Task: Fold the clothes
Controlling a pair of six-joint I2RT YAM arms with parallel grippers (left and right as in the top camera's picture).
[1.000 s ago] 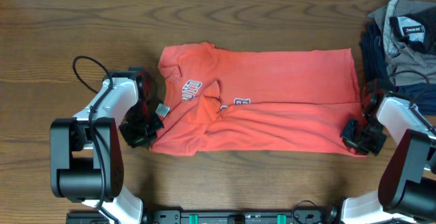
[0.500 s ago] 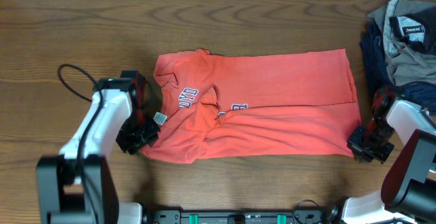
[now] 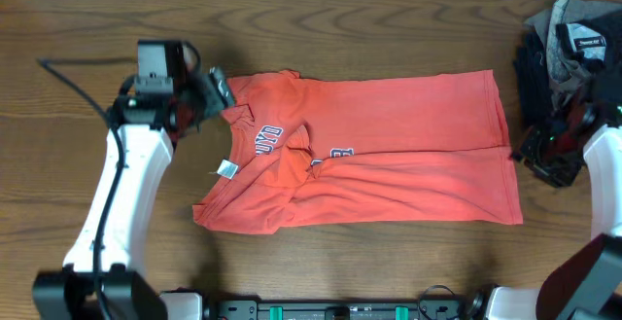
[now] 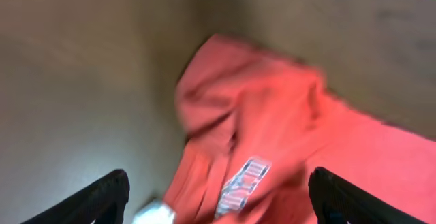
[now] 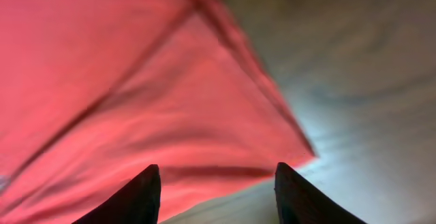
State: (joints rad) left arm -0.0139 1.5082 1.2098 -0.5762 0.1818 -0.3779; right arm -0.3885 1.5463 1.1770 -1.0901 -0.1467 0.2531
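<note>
The coral-red T-shirt (image 3: 389, 155) lies flat on the wooden table, folded lengthwise, its chest lettering (image 3: 267, 137) near the left end. My left gripper (image 3: 219, 91) hovers over the shirt's far-left corner. In the left wrist view this gripper (image 4: 218, 203) stands open, with the blurred shirt (image 4: 286, 129) and lettering (image 4: 242, 183) below and nothing between its fingers. My right gripper (image 3: 533, 151) sits just off the shirt's right edge. Its wrist view shows the gripper (image 5: 218, 197) open above the shirt's near-right corner (image 5: 136, 81), holding nothing.
A pile of grey-brown and navy garments (image 3: 573, 48) lies at the far right, just behind my right arm. A small white label (image 3: 227, 169) sticks out at the shirt's left edge. Bare wooden table (image 3: 389, 28) surrounds the shirt.
Both grippers have opened and let go of the shirt's near edge. The left arm swung up toward the far-left corner; the right drew back to the right. The shirt slid slightly left.
</note>
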